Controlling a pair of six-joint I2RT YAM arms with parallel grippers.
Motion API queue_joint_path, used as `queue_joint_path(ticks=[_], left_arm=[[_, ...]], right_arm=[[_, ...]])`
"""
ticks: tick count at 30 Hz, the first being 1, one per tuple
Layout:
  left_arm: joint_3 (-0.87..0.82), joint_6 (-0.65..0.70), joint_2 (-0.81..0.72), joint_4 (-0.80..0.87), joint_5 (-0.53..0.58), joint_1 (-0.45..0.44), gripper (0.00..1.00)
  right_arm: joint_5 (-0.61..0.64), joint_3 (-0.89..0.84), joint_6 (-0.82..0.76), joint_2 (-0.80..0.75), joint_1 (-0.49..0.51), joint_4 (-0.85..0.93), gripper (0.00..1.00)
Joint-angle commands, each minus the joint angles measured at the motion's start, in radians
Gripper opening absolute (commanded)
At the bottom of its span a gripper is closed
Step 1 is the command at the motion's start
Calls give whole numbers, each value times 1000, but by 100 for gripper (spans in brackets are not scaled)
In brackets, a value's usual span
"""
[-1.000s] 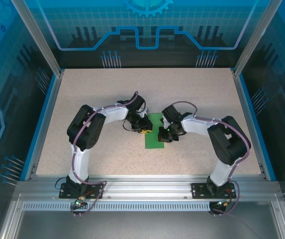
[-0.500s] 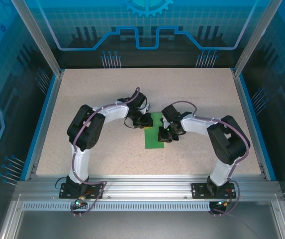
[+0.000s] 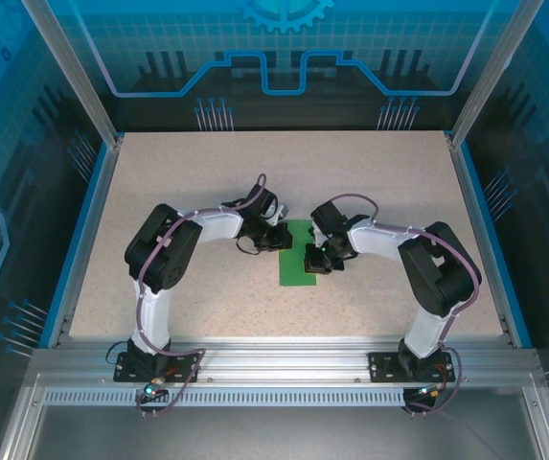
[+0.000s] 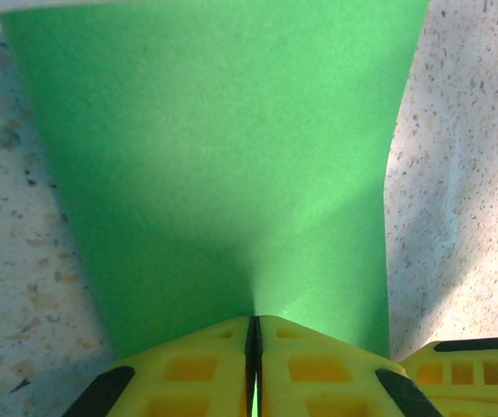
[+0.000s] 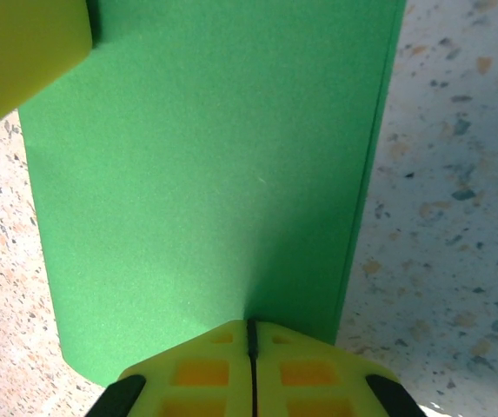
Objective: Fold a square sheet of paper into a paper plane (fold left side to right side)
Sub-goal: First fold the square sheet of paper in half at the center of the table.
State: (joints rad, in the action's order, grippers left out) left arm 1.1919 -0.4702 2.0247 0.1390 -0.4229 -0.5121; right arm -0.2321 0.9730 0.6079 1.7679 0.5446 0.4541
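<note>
Pressing down on top of the square sheet of paper (image 4: 231, 174), left gripper (image 4: 253, 326) has jaws closed. Right gripper (image 5: 250, 330) jaws are together at the sheet's opposite edge; grip unclear. Sheet lies betw. both grippers, looks halved; nose & wing folds prob. remain.

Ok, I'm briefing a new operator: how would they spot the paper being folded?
On the speckled beige table, look between the left gripper and the right gripper near its middle. The sheet of paper sits there as a narrow strip. It is the only bright green thing.
</note>
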Motion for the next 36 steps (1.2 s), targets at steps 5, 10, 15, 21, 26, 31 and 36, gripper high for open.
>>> queue_joint_path(ticks=[5,10,15,21,26,31,36], left_arm=[[-33,-3,0,-47,135,28,14],[3,-18,27,-52,141,56,14],[50,-22,57,-41,153,80,15],[114,-26,93,-28,156,102,16],[181,-29,131,-6,154,114,17],[233,-28,168,14,169,118,17],[259,-40,194,21,177,132,17]], right_arm=[[97,-32,-20,65,2,110,7],[94,-33,-26,66,-1,113,6],[94,-36,-27,66,-5,115,7],[94,-42,-30,70,-6,115,7],[93,-46,-31,71,-9,120,6],[94,-53,-31,65,-12,123,6],[94,-59,-30,58,-14,123,6]])
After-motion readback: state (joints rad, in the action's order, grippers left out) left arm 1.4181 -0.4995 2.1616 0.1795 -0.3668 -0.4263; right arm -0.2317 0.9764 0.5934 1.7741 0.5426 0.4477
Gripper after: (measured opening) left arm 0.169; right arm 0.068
